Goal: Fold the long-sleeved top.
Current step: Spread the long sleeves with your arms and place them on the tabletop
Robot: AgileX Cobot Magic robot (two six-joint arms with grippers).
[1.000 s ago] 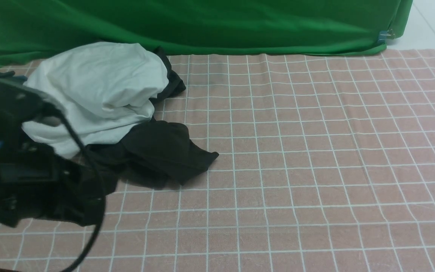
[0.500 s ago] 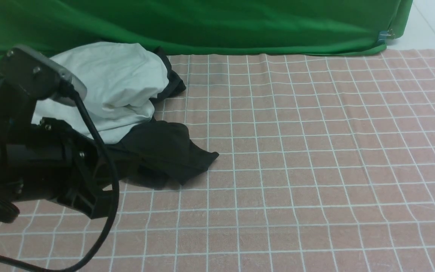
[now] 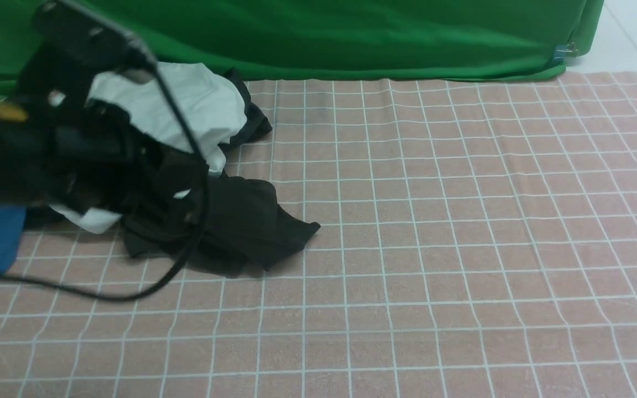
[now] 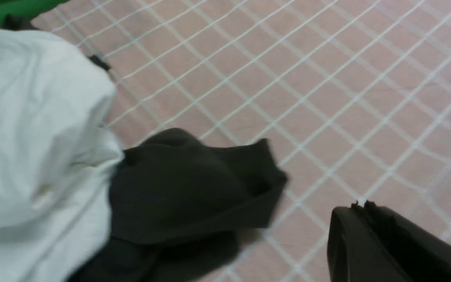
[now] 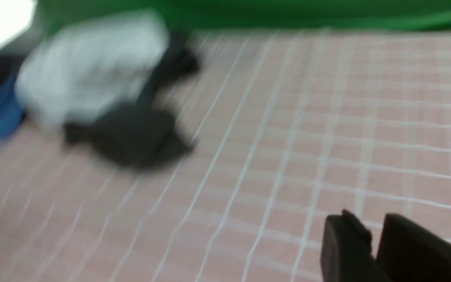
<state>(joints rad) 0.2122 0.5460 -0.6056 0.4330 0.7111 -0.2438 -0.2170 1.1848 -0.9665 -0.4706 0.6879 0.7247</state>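
Front view: one long-sleeved top

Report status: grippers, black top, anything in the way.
Left gripper shut, empty. Right gripper barely open, empty. Black top crumpled, not yet folded. White garment heaped over it.

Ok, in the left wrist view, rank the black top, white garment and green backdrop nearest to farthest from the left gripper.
From the left gripper:
1. black long-sleeved top, crumpled on the checked cloth, closest to the jaws.
2. white garment, heaped on the top behind that.
3. green backdrop, beyond the pile at the back edge.
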